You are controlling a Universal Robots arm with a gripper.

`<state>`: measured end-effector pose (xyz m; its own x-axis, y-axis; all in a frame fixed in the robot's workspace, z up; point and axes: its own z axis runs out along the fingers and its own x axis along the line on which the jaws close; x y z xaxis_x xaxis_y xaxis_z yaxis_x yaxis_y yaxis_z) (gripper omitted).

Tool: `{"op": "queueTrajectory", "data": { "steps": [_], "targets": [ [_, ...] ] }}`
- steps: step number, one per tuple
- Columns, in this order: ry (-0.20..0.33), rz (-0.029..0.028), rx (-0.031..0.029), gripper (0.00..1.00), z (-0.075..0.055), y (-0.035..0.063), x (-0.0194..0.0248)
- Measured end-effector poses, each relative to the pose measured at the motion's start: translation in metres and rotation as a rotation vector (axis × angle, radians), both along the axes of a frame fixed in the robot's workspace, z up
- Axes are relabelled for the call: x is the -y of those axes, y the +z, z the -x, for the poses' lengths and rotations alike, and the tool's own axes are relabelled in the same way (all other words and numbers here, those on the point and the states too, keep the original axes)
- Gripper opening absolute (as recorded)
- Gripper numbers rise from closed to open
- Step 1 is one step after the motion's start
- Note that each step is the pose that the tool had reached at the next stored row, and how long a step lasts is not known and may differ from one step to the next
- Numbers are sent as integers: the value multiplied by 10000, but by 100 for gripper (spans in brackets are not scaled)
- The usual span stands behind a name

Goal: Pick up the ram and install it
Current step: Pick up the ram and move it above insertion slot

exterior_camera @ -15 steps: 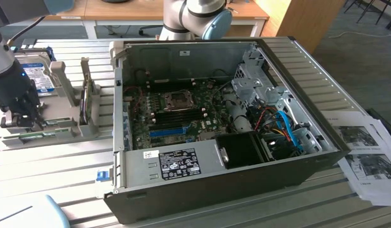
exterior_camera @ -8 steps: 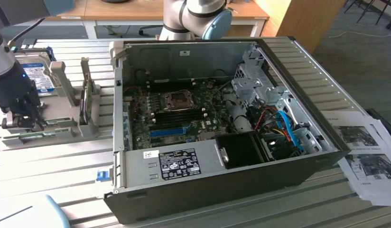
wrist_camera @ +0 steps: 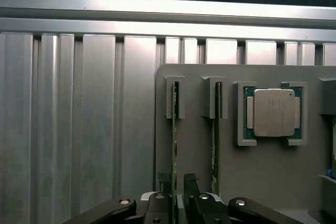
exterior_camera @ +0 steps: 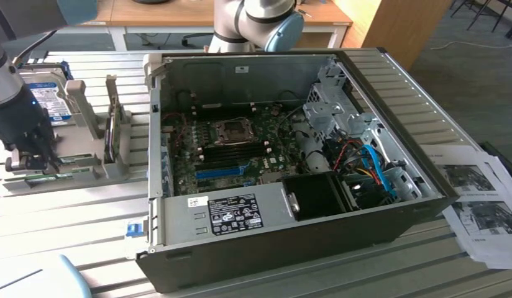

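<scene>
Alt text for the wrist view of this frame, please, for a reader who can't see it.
The open gripper straddles the ram, a thin green stick standing on edge in a grey holder plate. A second stick stands in the neighbouring slot, with a square processor beside that, all on a ribbed metal table.

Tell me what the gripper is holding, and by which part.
Nothing is held: the open gripper straddles the ram, which stands on edge in its grey holder.

Ram sticks: two. Processor: one. Tray: one. Gripper: one. Hard drive: one. Computer case: one. Printed sheets: at least two.
</scene>
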<state>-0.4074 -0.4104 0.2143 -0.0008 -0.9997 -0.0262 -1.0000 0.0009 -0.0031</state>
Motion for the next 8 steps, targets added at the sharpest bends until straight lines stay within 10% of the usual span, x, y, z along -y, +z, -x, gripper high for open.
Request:
{"op": "queueTrajectory", "data": {
  "steps": [8],
  "targets": [
    [1, 0, 0, 23, 0, -36, 1]
  ]
}}
